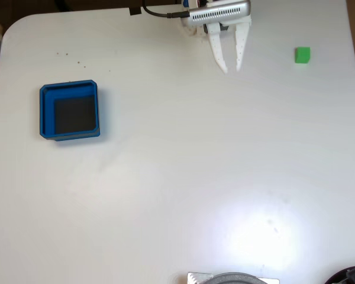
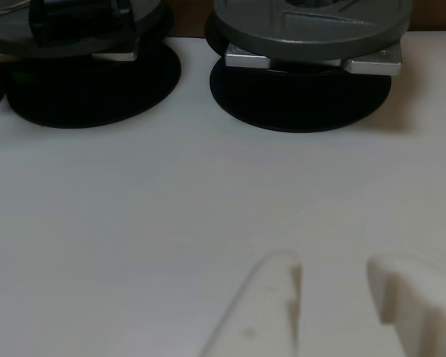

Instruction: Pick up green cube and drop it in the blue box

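The green cube (image 1: 302,55) rests on the white table near the right edge of the fixed view, toward the top. The blue box (image 1: 69,110), a shallow blue tray with a dark floor, lies at the left. My gripper (image 1: 231,69) hangs at the top centre with its white fingers pointing down the view, slightly apart and holding nothing; the cube is well to its right. In the other view the two white fingertips (image 2: 279,297) rise from the bottom edge with a gap between them over bare table.
The white table (image 1: 177,189) has rounded top corners. A round grey base (image 1: 234,278) pokes in at the bottom edge of the fixed view. Two round grey-and-black stands (image 2: 305,67) sit at the far edge in the other view.
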